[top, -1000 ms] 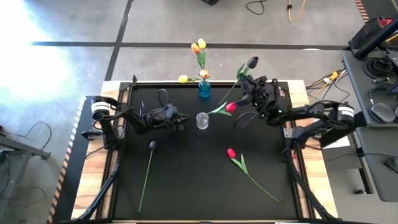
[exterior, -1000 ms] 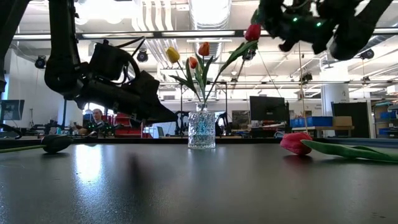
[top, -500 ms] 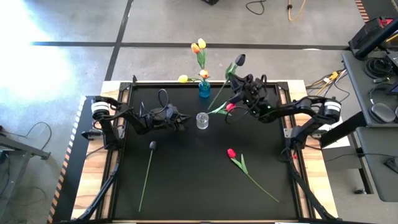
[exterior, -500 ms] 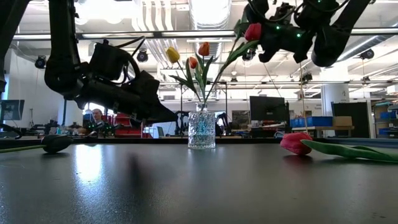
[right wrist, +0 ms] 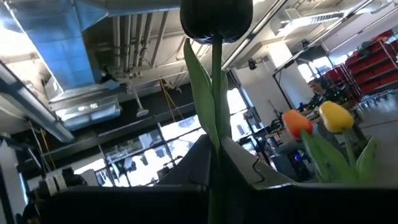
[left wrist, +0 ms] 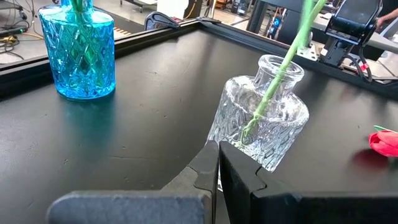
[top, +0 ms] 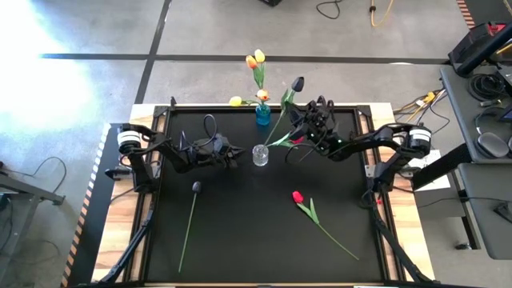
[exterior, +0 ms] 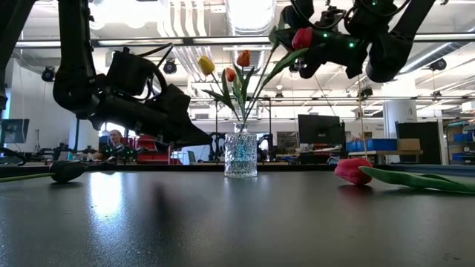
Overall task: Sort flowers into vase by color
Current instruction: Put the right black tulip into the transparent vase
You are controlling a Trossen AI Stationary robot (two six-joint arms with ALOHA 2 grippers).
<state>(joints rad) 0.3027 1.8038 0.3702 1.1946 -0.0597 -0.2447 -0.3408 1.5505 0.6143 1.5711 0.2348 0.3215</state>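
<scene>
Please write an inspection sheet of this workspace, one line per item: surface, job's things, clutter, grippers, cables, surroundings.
Surface: black table with pale wooden edges.
Job's things: clear vase mid-table with a red tulip leaning in it; blue vase at the far edge with orange and yellow tulips; another yellow tulip leaning out of it; dark tulip held up; second dark tulip and second red tulip lying flat.
Clutter: nothing seen.
Grippers: right gripper shut on the dark tulip's stem, beside the clear vase; left gripper shut, empty, close to the clear vase.
Cables: on the concrete floor beyond the table and at the right side.
Surroundings: equipment cart at right; large hall behind.
</scene>
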